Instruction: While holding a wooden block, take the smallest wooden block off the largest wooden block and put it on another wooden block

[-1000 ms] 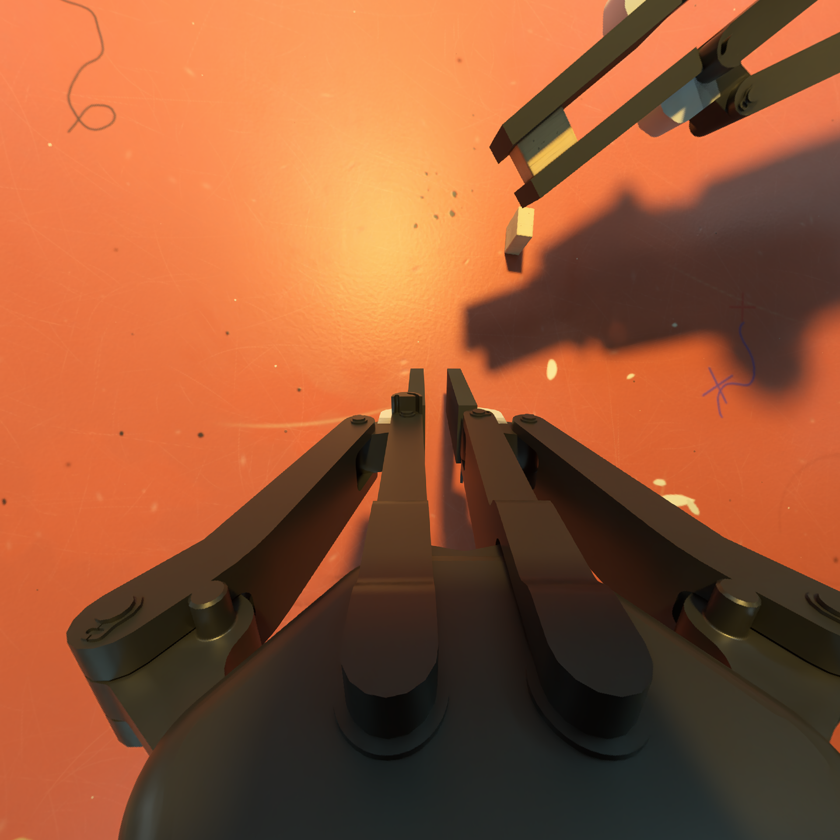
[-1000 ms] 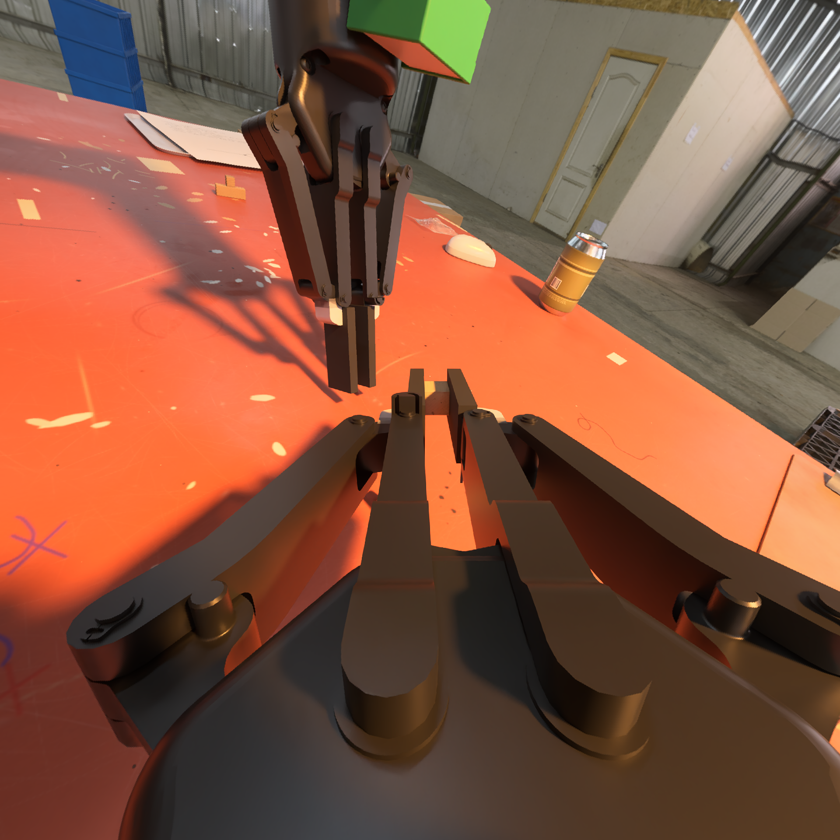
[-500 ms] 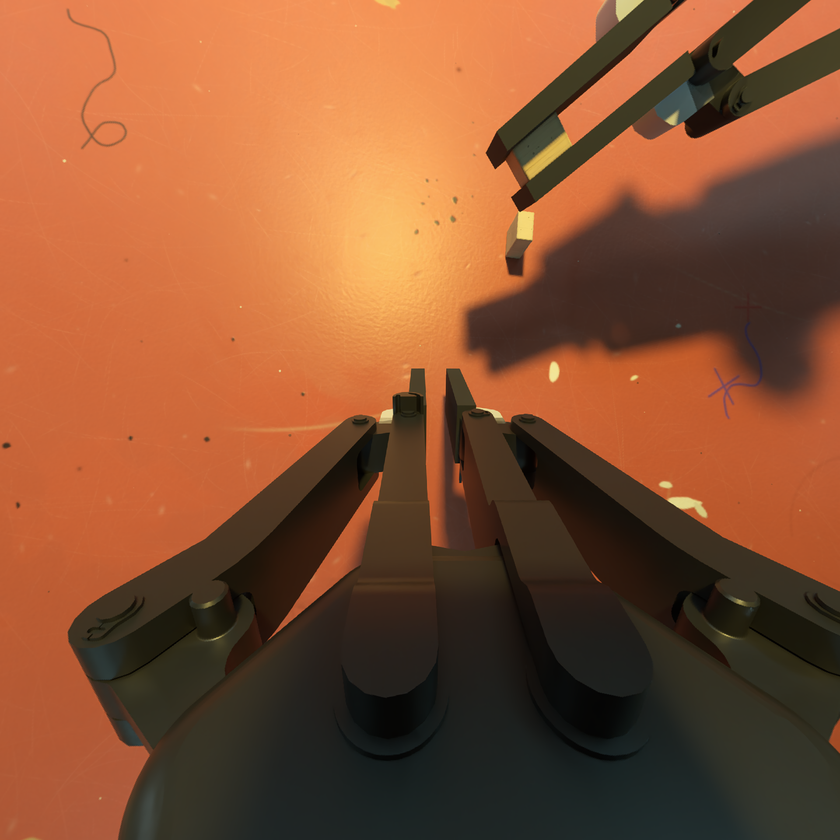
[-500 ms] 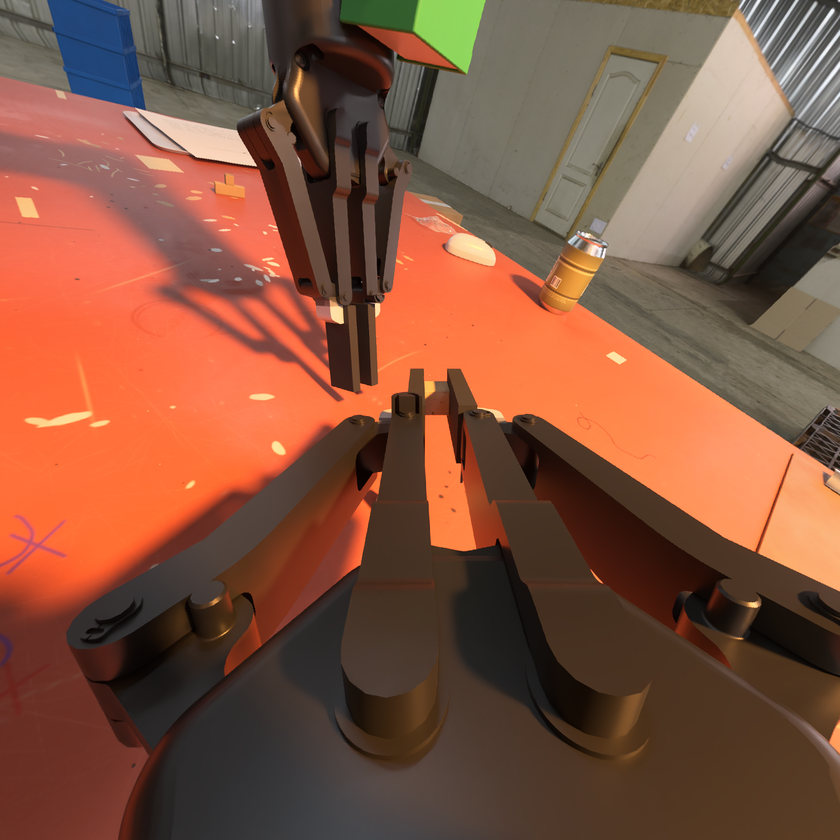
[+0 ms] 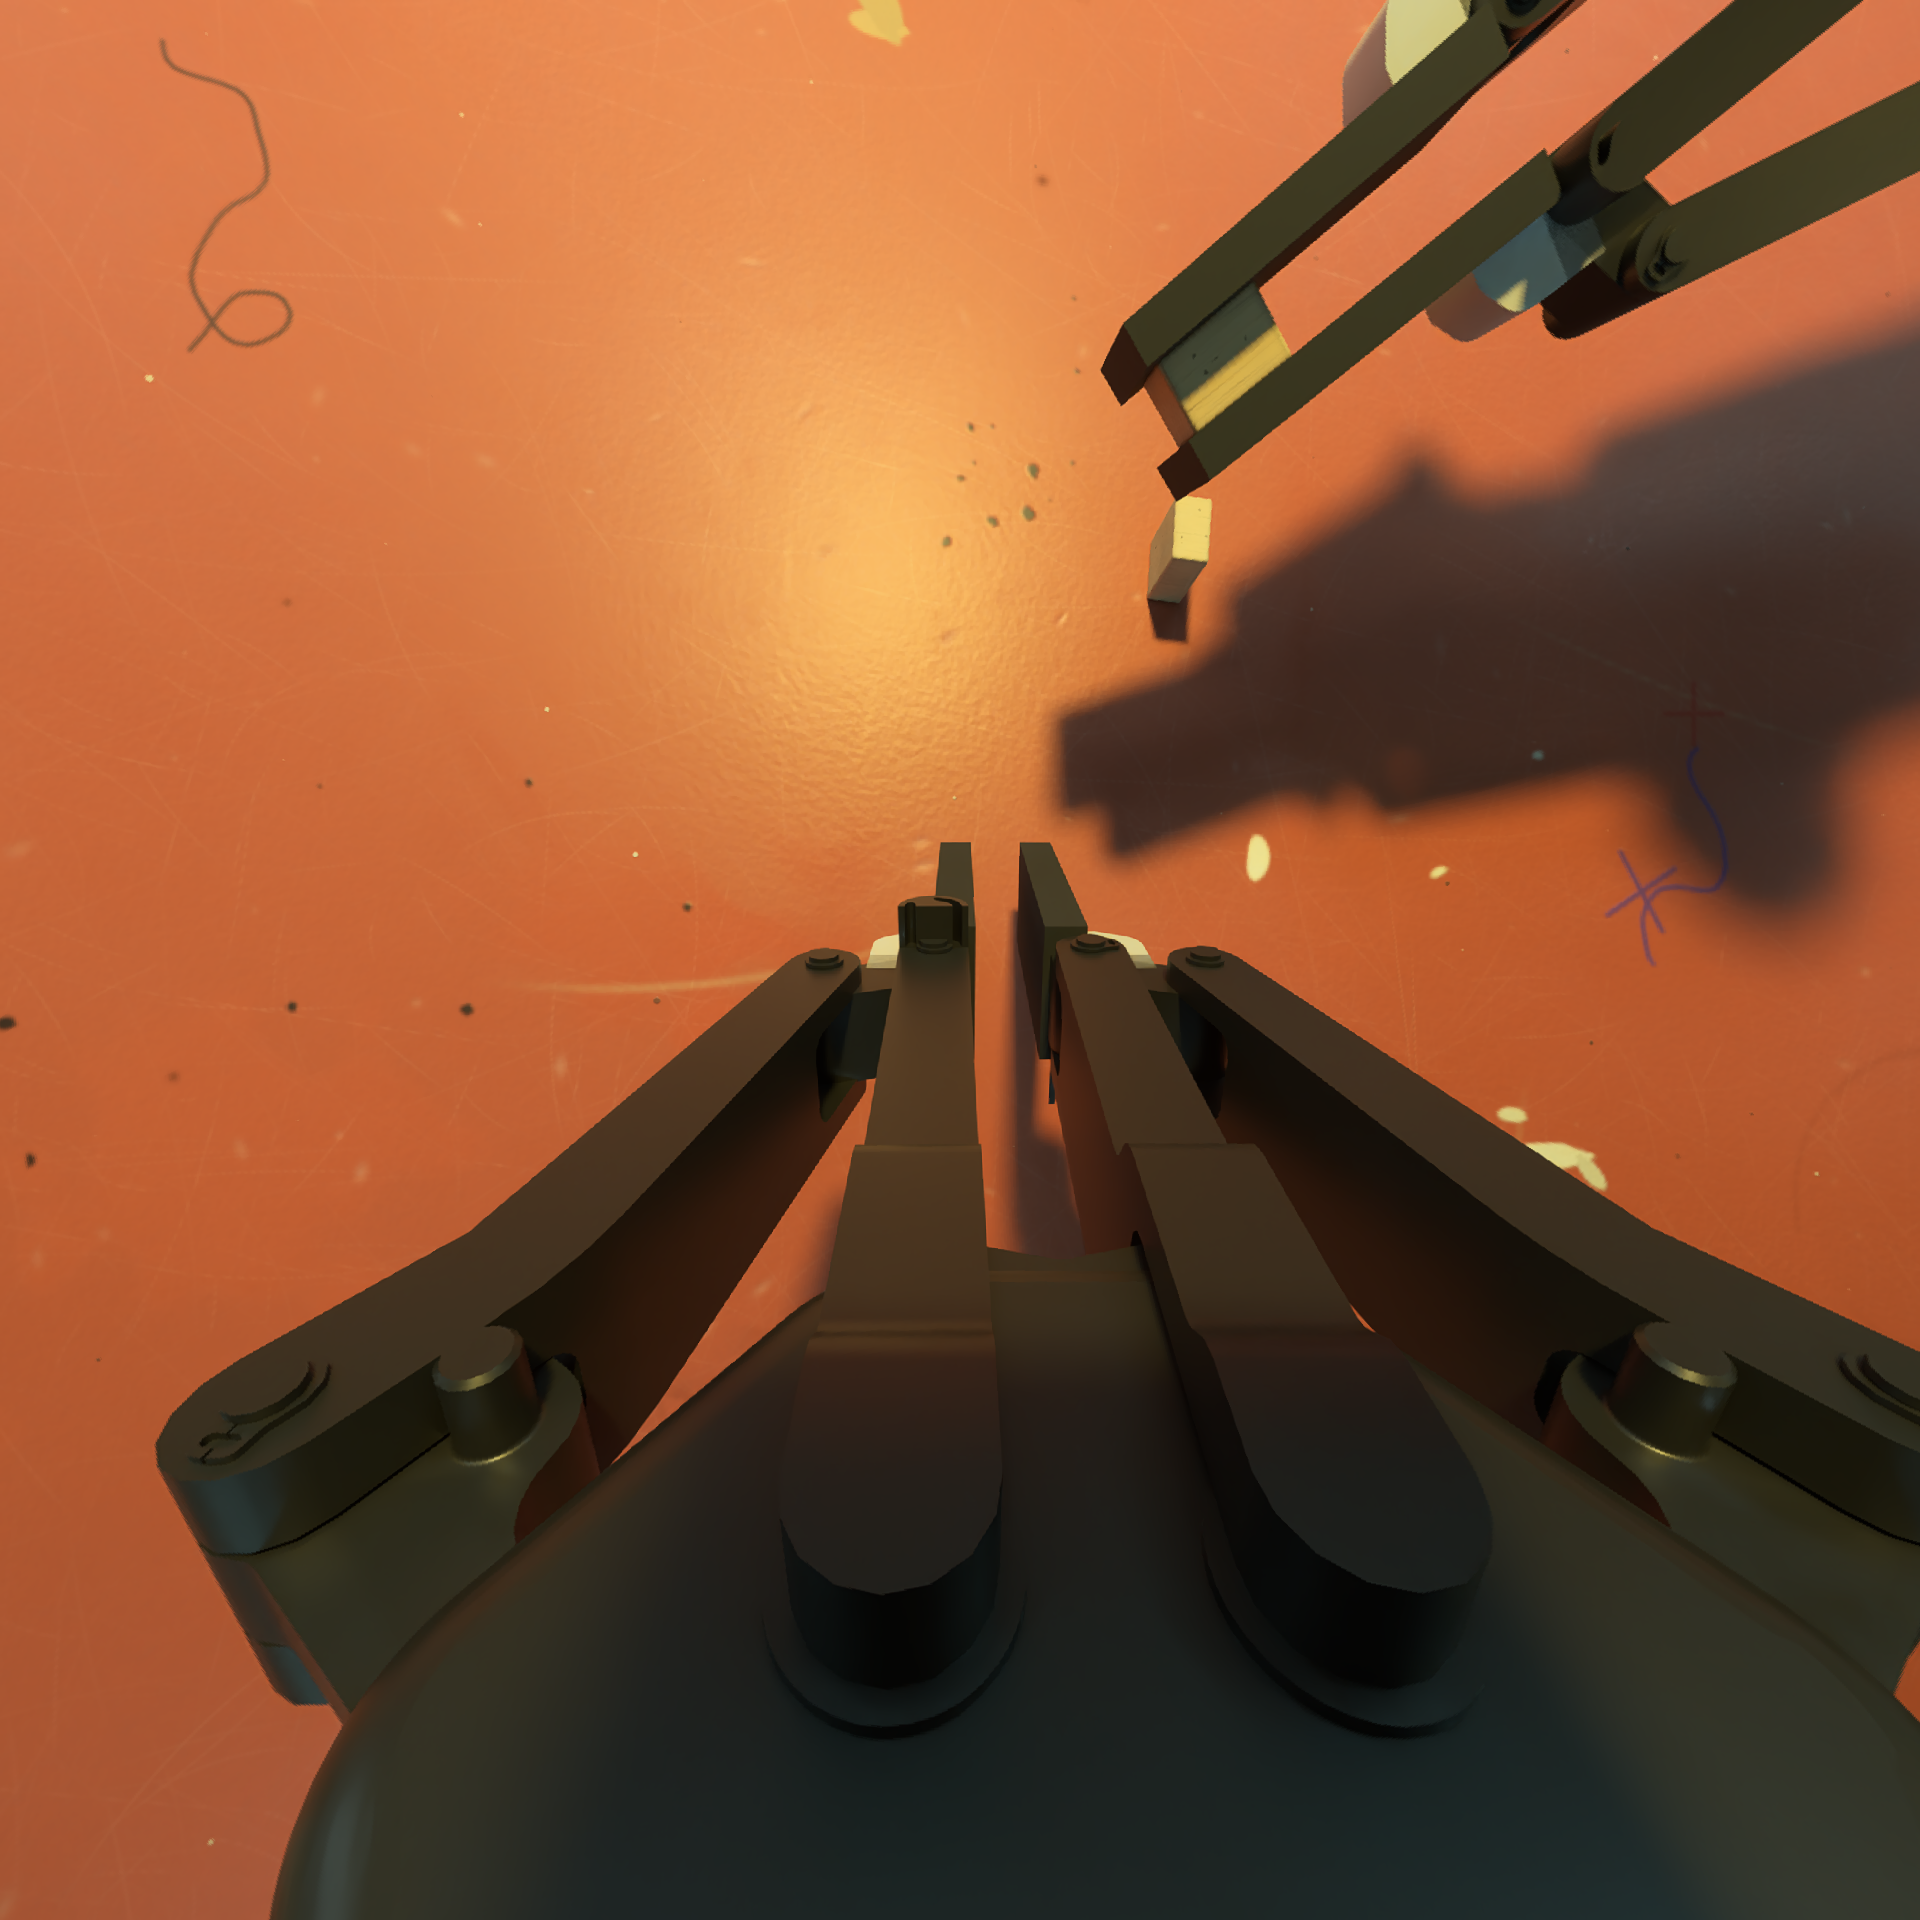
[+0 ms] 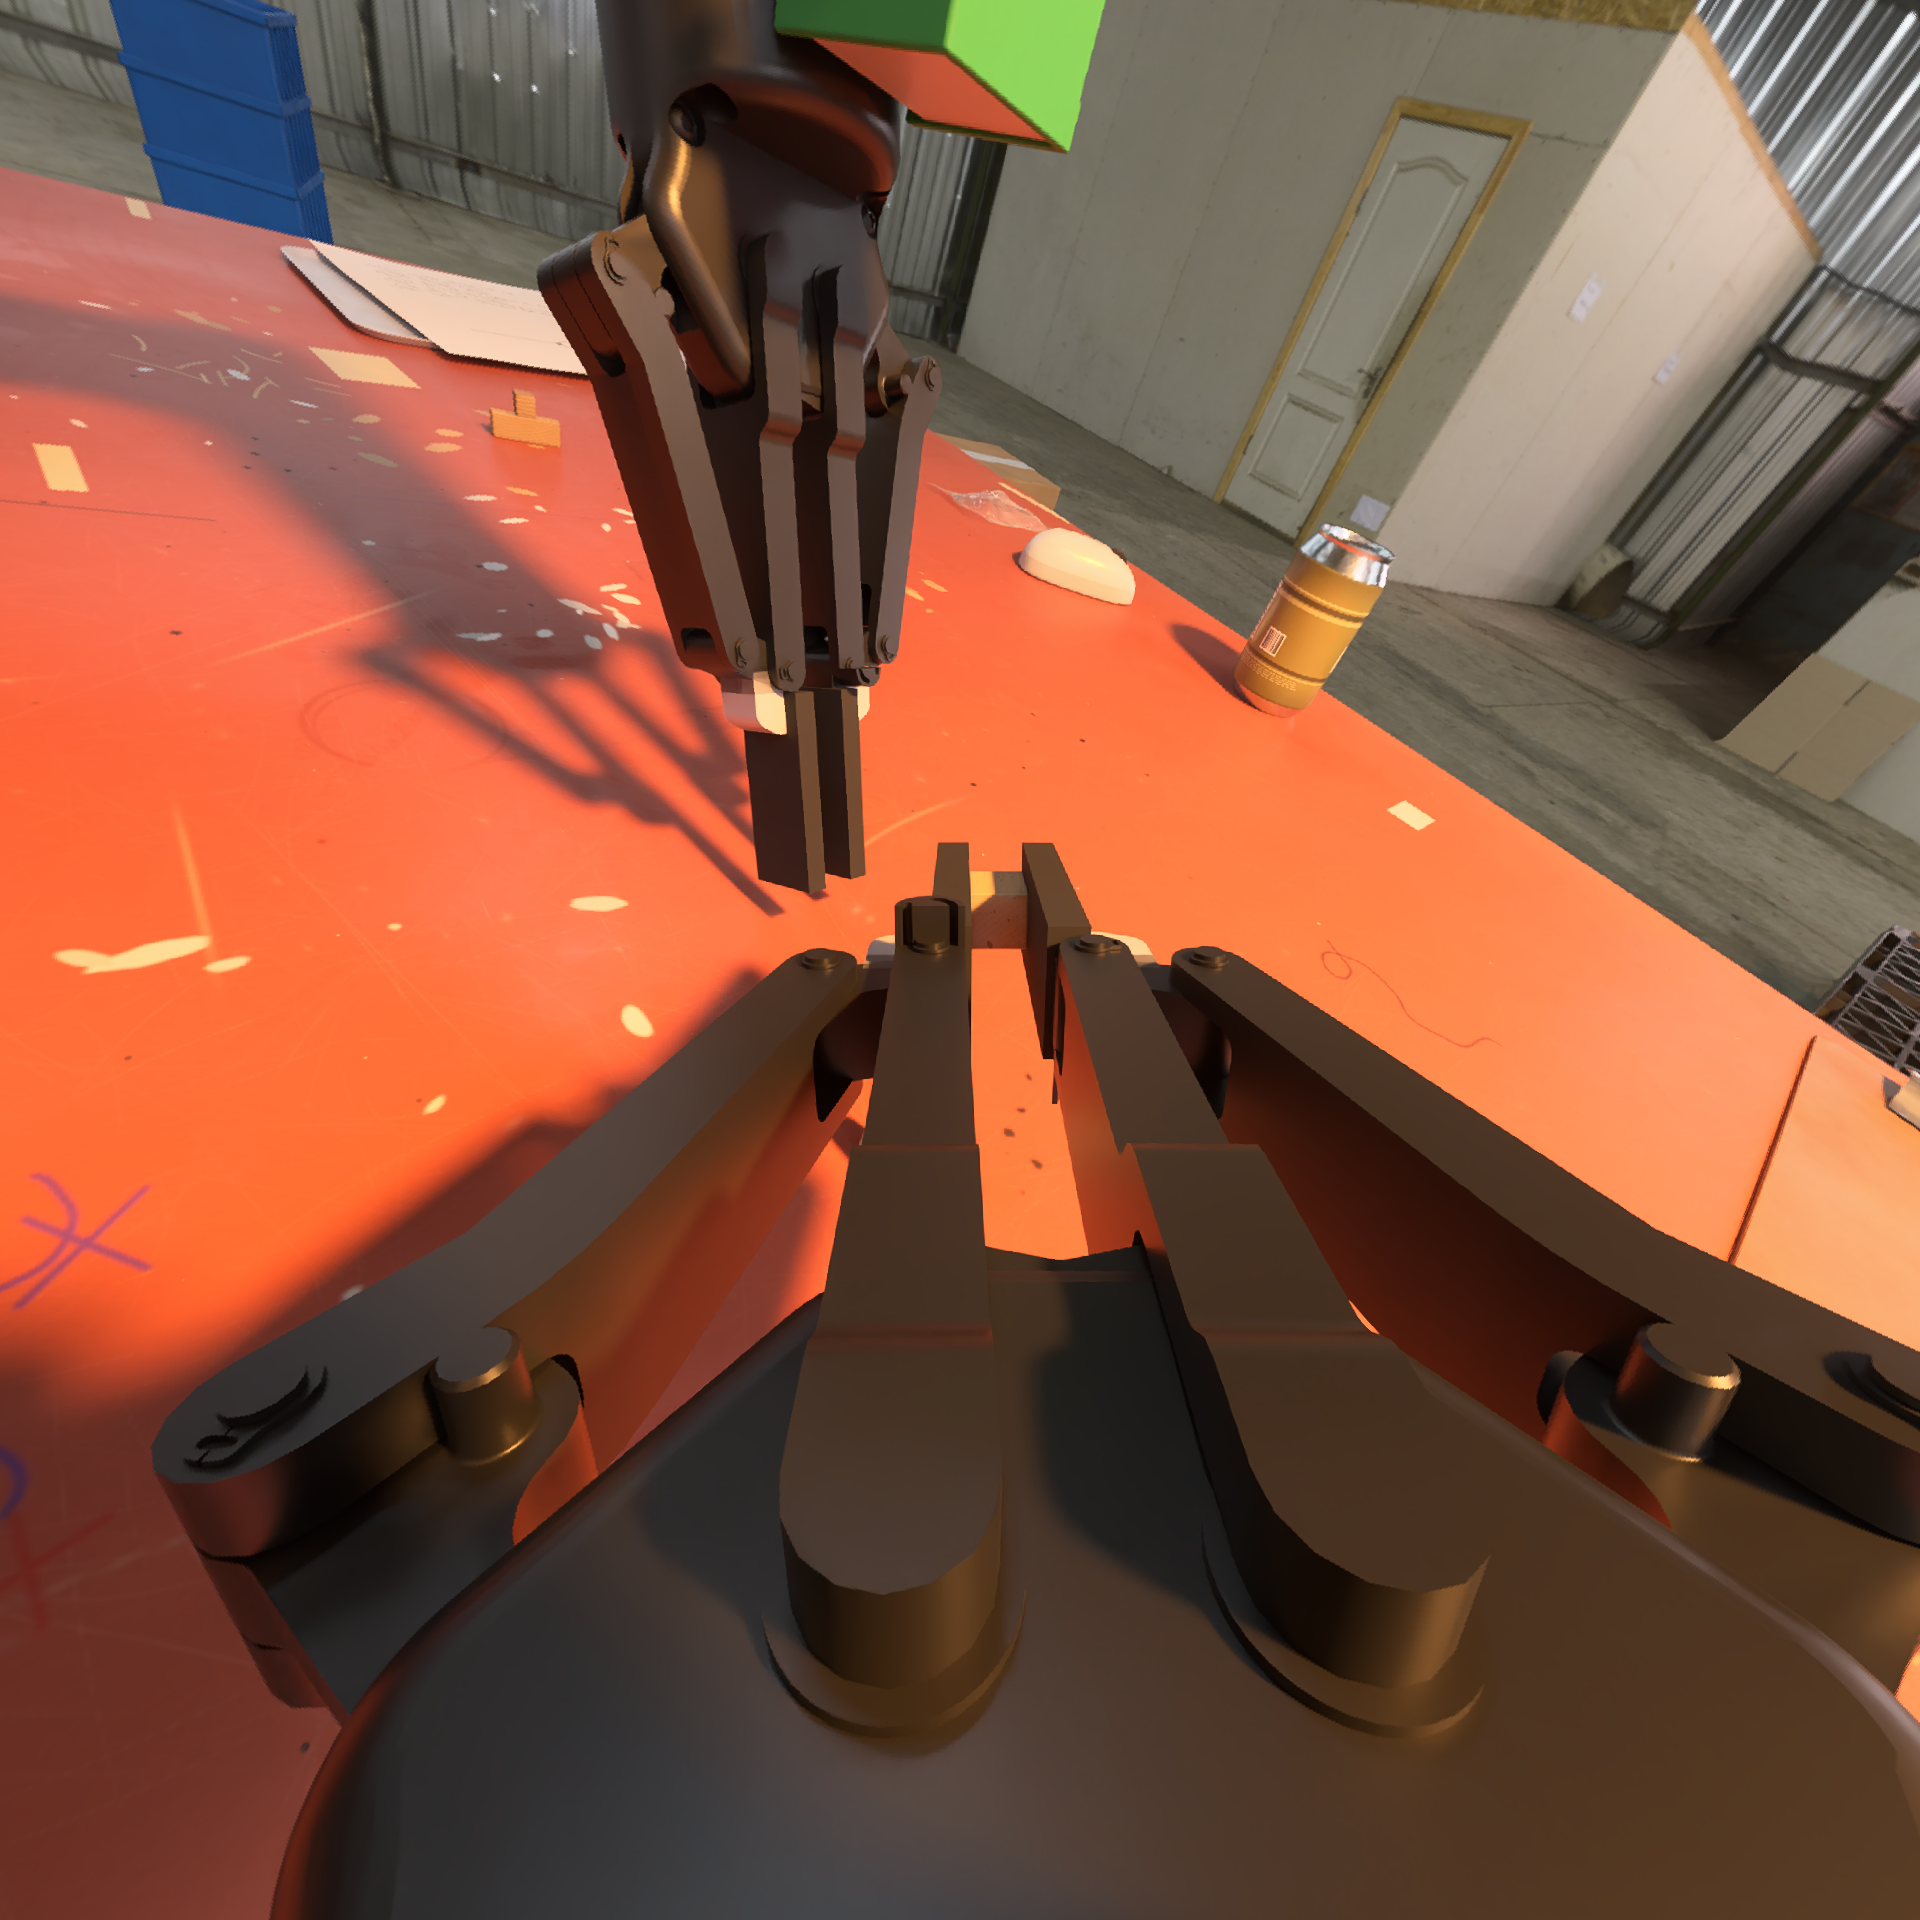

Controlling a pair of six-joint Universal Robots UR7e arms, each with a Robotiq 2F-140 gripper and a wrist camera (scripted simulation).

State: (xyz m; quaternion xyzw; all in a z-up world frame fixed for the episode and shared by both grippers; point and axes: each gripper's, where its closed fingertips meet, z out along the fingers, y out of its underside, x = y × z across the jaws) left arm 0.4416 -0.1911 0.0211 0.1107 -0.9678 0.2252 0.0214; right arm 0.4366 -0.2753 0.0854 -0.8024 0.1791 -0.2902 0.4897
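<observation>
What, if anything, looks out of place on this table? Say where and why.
A small wooden block stands alone on the orange table, near the right gripper tips, stacked on nothing. The right gripper clamps a second wooden block; the left gripper is shut and empty.

Probably a warehouse workshop: corrugated metal walls point(image 6: 1787, 125), concrete floor point(image 6: 1507, 665), paint-flecked orange worktable point(image 6: 312, 727).

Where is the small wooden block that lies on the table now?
In the left wrist view, the small wooden block lies upper right on the orange table, just below the right gripper.
</observation>
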